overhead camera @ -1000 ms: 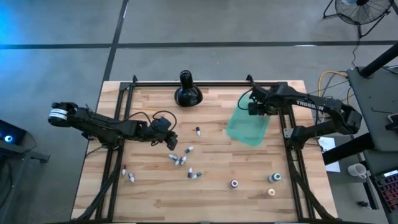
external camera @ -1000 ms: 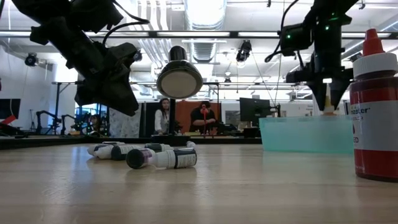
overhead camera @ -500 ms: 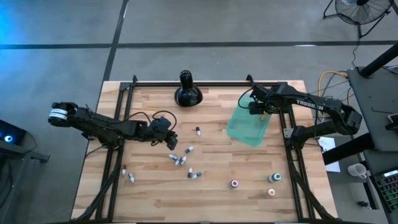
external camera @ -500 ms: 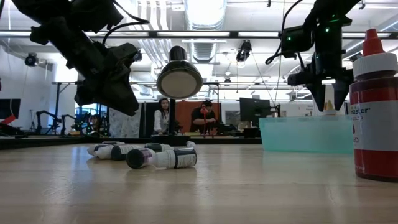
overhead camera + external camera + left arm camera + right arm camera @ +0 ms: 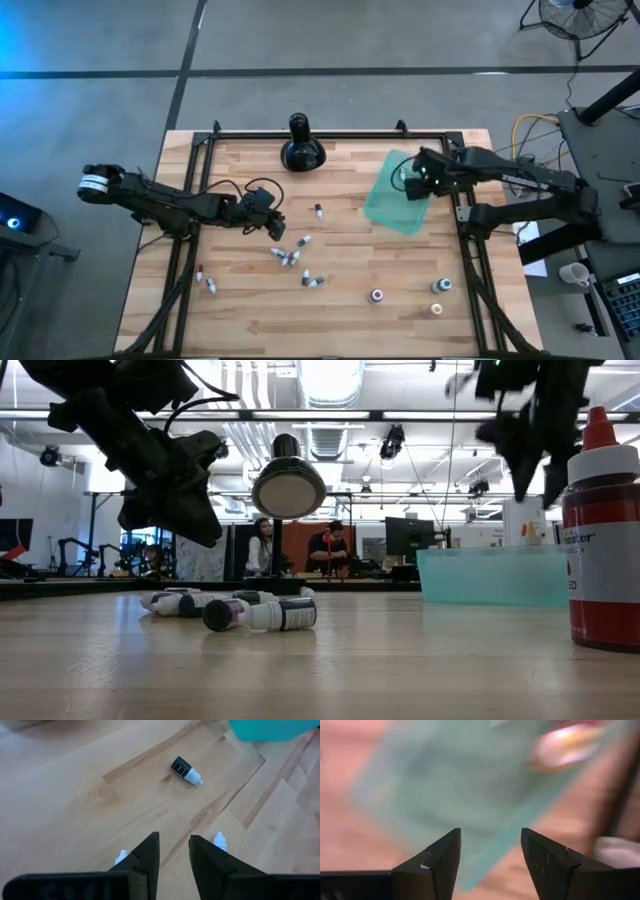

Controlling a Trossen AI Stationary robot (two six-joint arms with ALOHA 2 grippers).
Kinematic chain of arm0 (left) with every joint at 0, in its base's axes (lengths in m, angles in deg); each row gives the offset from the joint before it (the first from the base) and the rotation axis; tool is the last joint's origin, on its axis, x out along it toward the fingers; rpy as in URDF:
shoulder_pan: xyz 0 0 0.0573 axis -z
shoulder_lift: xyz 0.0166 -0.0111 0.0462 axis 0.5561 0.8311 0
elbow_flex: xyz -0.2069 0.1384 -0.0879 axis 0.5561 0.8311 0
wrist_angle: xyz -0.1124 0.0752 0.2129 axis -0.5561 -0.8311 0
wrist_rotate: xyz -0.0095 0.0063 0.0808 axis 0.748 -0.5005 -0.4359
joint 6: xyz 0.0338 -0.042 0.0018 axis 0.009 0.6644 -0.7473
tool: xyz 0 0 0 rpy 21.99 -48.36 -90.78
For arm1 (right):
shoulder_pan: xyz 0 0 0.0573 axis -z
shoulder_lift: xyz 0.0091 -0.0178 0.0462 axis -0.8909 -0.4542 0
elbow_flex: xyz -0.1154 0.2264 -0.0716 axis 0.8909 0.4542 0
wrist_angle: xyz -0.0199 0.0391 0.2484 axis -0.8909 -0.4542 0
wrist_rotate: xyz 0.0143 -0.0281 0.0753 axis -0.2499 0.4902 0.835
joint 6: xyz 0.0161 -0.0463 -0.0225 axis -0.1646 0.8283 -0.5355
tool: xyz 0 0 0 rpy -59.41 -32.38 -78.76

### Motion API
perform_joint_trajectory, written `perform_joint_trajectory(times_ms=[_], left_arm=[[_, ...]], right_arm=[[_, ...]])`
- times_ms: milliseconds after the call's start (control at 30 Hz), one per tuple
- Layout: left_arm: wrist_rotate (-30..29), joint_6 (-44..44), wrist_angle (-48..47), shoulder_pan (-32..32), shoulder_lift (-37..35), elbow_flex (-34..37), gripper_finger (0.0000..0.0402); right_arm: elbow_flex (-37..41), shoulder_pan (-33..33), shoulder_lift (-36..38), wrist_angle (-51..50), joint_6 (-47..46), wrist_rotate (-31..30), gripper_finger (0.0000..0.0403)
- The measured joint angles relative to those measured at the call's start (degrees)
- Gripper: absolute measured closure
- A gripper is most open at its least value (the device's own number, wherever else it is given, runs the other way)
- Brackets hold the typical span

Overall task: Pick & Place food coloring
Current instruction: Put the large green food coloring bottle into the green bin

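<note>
Several tiny white-and-dark food coloring vials (image 5: 290,257) lie on their sides mid-table; one lone vial (image 5: 186,770) lies ahead of my left gripper (image 5: 174,839). That gripper hovers open over the vials (image 5: 260,614) and holds nothing. Three dropper bottles (image 5: 377,295) stand upright near the table's near right; a red one (image 5: 600,530) looms close in the low view. My right gripper (image 5: 490,837) hangs open and empty above the teal container (image 5: 392,205). A blurred orange shape (image 5: 565,745) lies in the container.
A black bulbous long-necked object (image 5: 300,150) stands at the far edge. Two more vials (image 5: 205,283) lie near the left rail. Black frame rails run along the table's left, right and far sides. People sit in the room behind (image 5: 330,550).
My right gripper has risen clear of the teal container and shifted slightly toward the table's near right. The pale-tipped bottle that showed between its fingers in the low view is no longer there. The left arm and the vials have kept still.
</note>
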Motion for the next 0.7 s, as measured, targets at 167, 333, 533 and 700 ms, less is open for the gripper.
perform_joint_trajectory(times_ms=[167, 333, 533, 700], left_arm=[[-0.39, -0.65, 0.17, 0.0, 0.0, 0.0, 0.0321], [-0.37, -0.96, 0.17, 0.02, 0.0, 0.0, 0.0321], [-0.31, -0.94, 0.15, 0.04, 0.0, 0.0, 0.0321], [-0.21, -0.63, 0.13, 0.04, 0.01, 0.0, 0.0321]], right_arm=[[0.02, -16.25, -0.59, 6.83, -4.55, 3.66, 0.0202], [0.04, -31.62, -4.85, 5.02, -11.72, 7.89, 0.0202], [-0.17, -45.63, -7.53, 3.22, -37.68, 9.31, 0.0202], [-0.17, -55.77, -8.15, 3.22, -61.06, 6.07, 0.0202]])
